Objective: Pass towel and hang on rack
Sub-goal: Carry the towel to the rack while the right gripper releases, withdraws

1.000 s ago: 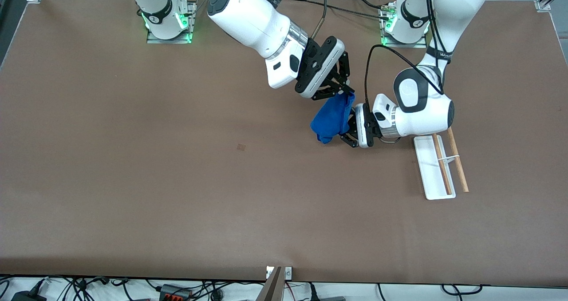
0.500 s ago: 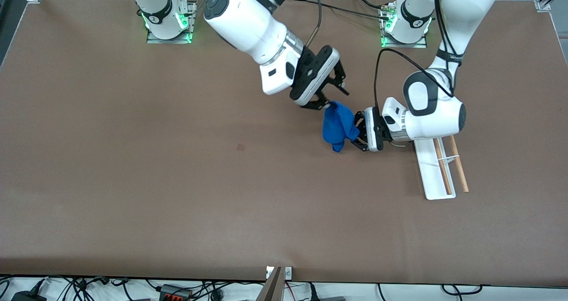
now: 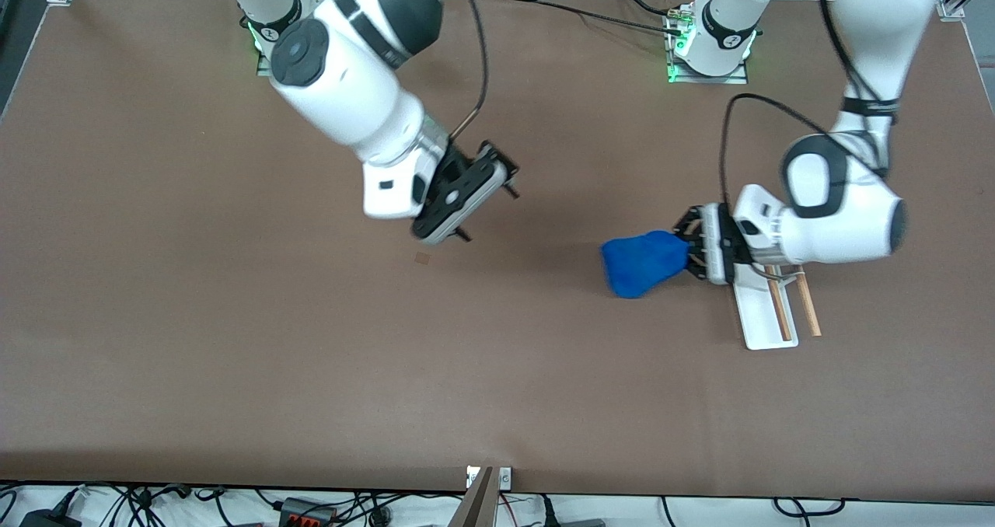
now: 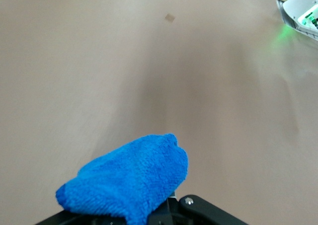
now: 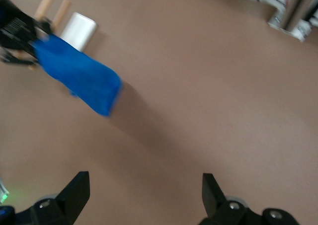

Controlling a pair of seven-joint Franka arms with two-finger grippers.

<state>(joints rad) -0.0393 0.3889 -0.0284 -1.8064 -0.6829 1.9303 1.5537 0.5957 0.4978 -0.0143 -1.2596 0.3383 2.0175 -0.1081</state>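
Left gripper pinched tight on the towel, holding it up over bare table just beside the rack, at the rack's end toward the arm bases; the towel hangs bunched out of the fingers toward the right arm's end. Right gripper empty, fingers spread wide, hanging over the middle of the table, well apart from the towel. Rack sits toward the left arm's end, white base with two wooden rods running lengthwise, partly covered by the left wrist in the front view. No readable text on towel or rack; small marks on the arm collars near the bases are too small to read. Small square mark on the table near the right gripper. Plenty of open tabletop nearer the front camera and toward the right arm's end. Left wrist view shows the towel fleecy and folded over the fingers, rack not in it. Right wrist view shows both spread fingertips, plus towel and rack end farther off.
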